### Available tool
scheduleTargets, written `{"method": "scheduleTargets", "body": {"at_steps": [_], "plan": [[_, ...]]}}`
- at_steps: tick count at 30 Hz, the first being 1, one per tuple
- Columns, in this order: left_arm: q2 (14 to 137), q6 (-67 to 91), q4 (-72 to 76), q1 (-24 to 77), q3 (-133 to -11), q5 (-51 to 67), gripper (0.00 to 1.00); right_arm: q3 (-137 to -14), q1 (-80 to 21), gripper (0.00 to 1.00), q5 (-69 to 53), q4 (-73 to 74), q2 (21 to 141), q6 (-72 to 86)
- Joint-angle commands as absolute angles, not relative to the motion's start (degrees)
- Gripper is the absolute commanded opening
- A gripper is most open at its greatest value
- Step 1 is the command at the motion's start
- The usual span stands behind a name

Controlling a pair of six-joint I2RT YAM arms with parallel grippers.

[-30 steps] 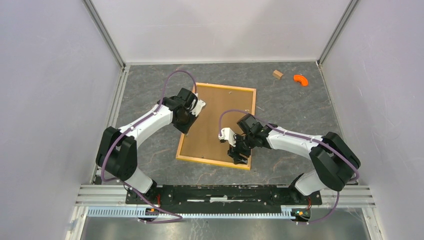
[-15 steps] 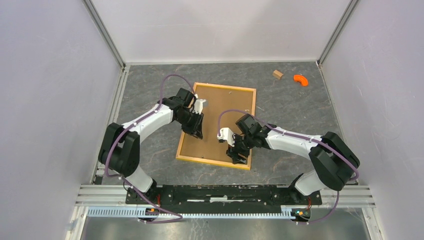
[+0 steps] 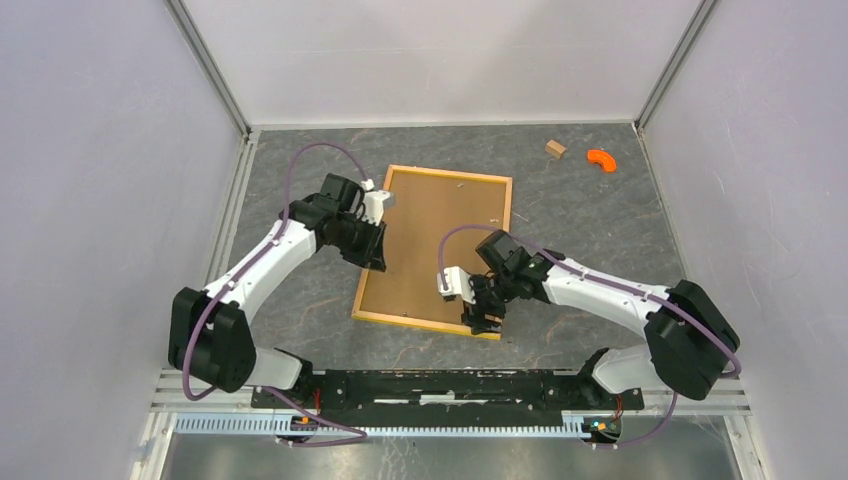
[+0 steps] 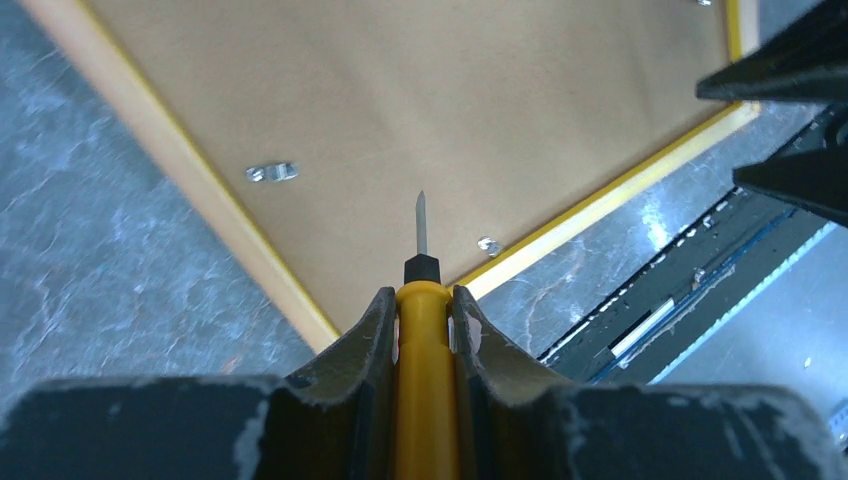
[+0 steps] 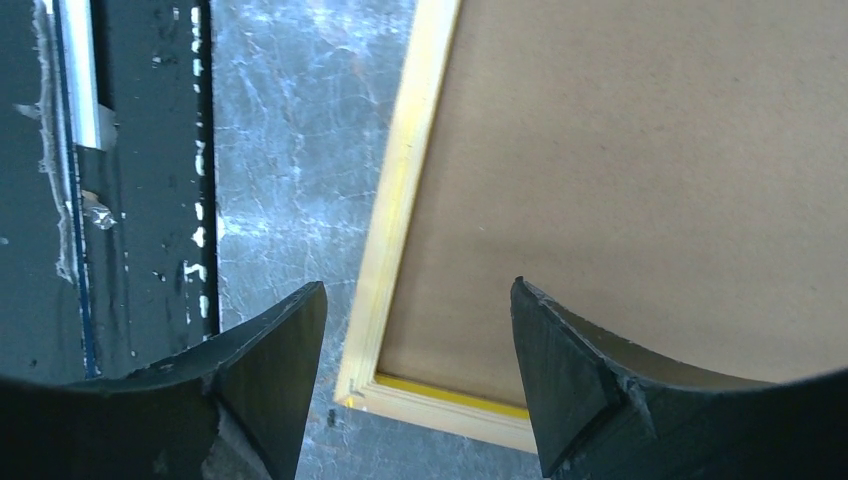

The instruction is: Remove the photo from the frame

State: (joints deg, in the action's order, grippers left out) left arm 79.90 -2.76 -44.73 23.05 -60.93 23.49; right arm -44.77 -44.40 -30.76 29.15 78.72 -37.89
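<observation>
Our left hand (image 4: 422,296) grips a yellow screwdriver (image 4: 425,400) over the frame (image 3: 447,215) (back up); our right hand (image 5: 417,290) hangs released above its corner.

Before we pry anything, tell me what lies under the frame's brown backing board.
Nothing beneath it shows. The frame lies face down and the backing board fills its whole opening, with small metal clips at its edge. Whatever sits underneath, the photo included, is covered.
</observation>
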Motion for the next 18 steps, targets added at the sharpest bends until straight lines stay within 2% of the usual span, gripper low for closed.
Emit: {"method": "scheduleTargets", "body": {"at_steps": [1,5,10,14,18], "plan": [[78.57,-2.61,-45.6,18.15,-59.42,24.22,0.02,-42.63,-47.01,0.73,-30.66,26.58,78.06,-38.25],[77.1,-1.98,-46.51,14.71,-59.23,24.17,0.02,-40.49,-49.63,0.67,-26.68,22.19,79.69,-36.13],[75.96,-1.44,-48.09,9.59,-60.31,24.86,0.02,-40.14,-52.95,0.54,-20.71,15.4,83.54,-30.49],[75.5,-2.68,-48.83,7.11,-61.41,25.55,0.02,-44.56,-55.09,0.34,-15.51,11.58,90.08,-24.59],[77.19,-4.11,-49.47,5.36,-62.91,26.46,0.02,-52.03,-55.67,0.16,-15.52,10.21,97.07,-19.3]]}}
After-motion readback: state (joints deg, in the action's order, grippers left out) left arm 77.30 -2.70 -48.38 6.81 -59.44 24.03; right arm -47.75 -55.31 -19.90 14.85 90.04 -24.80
